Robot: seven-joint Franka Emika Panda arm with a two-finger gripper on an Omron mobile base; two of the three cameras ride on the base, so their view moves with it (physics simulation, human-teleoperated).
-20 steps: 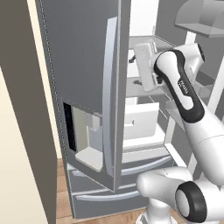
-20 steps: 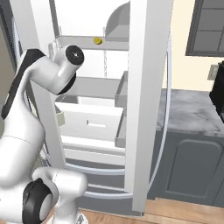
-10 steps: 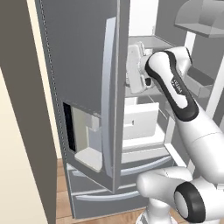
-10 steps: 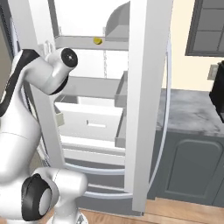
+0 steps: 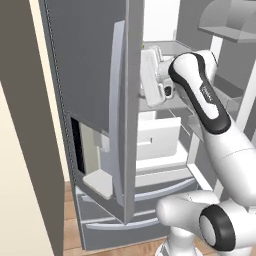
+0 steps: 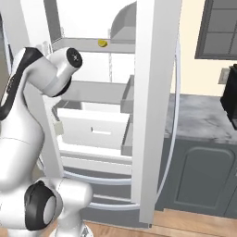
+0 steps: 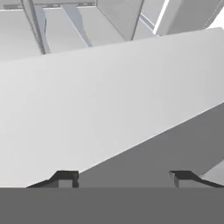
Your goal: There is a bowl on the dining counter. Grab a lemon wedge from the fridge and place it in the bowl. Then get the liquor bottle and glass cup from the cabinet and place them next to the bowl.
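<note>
Claw (image 7: 122,177): dark fingertips (image 7: 65,178) set well apart, nothing between them, facing a plain white fridge surface at close range.
Fridge (image 6: 148,115): both upper doors swung wide, interior lit white.
Lemon wedge (image 6: 102,43): small yellow piece on the fridge's top shelf, toward the back.
Drawer (image 6: 95,129): white, low in the fridge, below the shelves.
Bench (image 6: 199,120): grey-topped, dark cabinets beneath, right of the fridge.
</note>
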